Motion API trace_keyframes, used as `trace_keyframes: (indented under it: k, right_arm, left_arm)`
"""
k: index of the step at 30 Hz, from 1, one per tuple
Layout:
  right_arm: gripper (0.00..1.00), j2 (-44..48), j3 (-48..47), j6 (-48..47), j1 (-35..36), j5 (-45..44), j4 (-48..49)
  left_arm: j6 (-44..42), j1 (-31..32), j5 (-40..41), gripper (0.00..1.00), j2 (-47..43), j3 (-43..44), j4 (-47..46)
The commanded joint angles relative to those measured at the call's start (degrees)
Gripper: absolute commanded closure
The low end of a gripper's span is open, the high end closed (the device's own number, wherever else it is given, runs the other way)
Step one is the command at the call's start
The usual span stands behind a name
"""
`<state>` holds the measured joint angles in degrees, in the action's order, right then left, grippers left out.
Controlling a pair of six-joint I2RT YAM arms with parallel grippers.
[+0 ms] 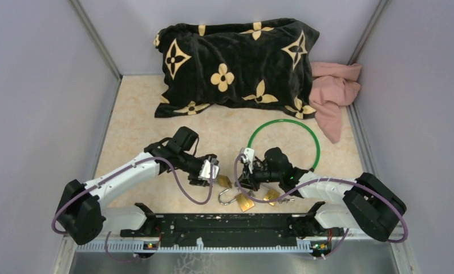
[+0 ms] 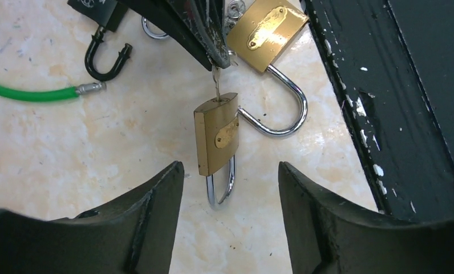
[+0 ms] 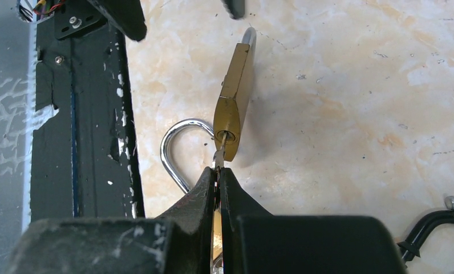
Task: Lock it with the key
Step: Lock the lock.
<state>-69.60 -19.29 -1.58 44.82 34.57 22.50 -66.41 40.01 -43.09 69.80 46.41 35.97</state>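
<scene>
The padlock (image 2: 216,134) hangs in the air between the two grippers, its brass body held up by the key in the right gripper. The key (image 2: 215,85) sits in the keyhole at one end. At the other end, both legs of the shackle run into the body.

The right gripper (image 3: 219,171) is pinched tight on the key – its fingertips meet just short of the keyhole and are in line with the lock.

The left gripper (image 2: 230,166) faces the shackle end with its jaws wide. The shackle lies in the gap between the fingers, with bare worktop showing on either side, so nothing is gripped.

A second padlock (image 2: 267,31) lies just beside the first with its shackle swung open, next to the black rail (image 2: 407,85). A green cable (image 2: 25,91) with a metal tip ends a little way off on the other side.
</scene>
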Motion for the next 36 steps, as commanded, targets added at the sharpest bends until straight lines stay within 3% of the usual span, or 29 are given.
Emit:
trace_keyframes:
  k: [1,4,7,15,17,18,21,22,26,27,30,31,32,36]
  right_arm:
    - [1.0,1.3,-3.0,-1.3,0.0,2.1,3.7]
    - [1.0,2.0,-2.7,-1.2,-0.1,1.9,3.6]
    - [1.0,2.9,-2.4,-1.4,-0.1,1.7,3.3]
    - [1.0,3.2,-0.6,-0.8,-0.1,2.0,8.2]
    - [1.0,2.3,-0.6,-0.5,-0.1,2.1,8.9]
    - [1.0,1.9,-0.7,-0.4,-0.1,2.1,9.1]
    - [1.0,1.1,-0.6,0.1,-0.1,2.0,9.6]
    - [1.0,1.1,-0.2,0.5,-0.2,2.1,10.1]
    - [1.0,1.6,-0.2,3.0,-0.6,1.9,9.4]
    - [0.9,1.8,-0.4,3.5,-0.6,1.3,8.7]
    - [0.38,3.5,-0.5,3.9,-0.5,-0.3,7.2]
    - [0.08,4.0,-0.1,4.2,-0.6,-1.2,7.6]
    - [0.02,4.7,0.3,4.2,-0.5,-1.8,8.0]
    - [0.02,4.4,4.1,4.0,-0.1,0.5,18.6]
  left_arm:
    - [8.6,0.1,-1.4,0.28,3.0,-3.2,-11.1]
    - [14.2,0.0,-0.6,0.15,4.8,-7.1,-23.7]
    - [17.0,0.1,-0.4,0.11,6.7,-8.6,-29.4]
    - [14.3,4.4,1.8,0.27,7.7,-13.1,-34.4]
    - [10.9,6.8,3.5,0.35,7.7,-13.9,-33.2]
    - [9.6,7.8,4.2,0.45,7.7,-14.2,-32.7]
    - [8.7,9.3,5.8,0.9,7.3,-15.0,-33.3]
    - [8.9,9.3,6.6,1.0,6.9,-15.5,-34.1]
    - [11.8,9.3,10.3,1.0,4.4,-16.7,-35.5]
    - [12.9,9.3,11.0,1.0,3.6,-16.3,-35.3]
    - [16.8,9.3,11.8,1.0,1.6,-13.8,-31.1]
    - [18.4,9.3,11.9,1.0,1.0,-12.6,-29.2]
    - [20.2,9.3,12.0,1.0,0.5,-11.2,-27.3]
    - [26.5,8.9,10.2,1.0,-1.5,-5.1,-18.7]
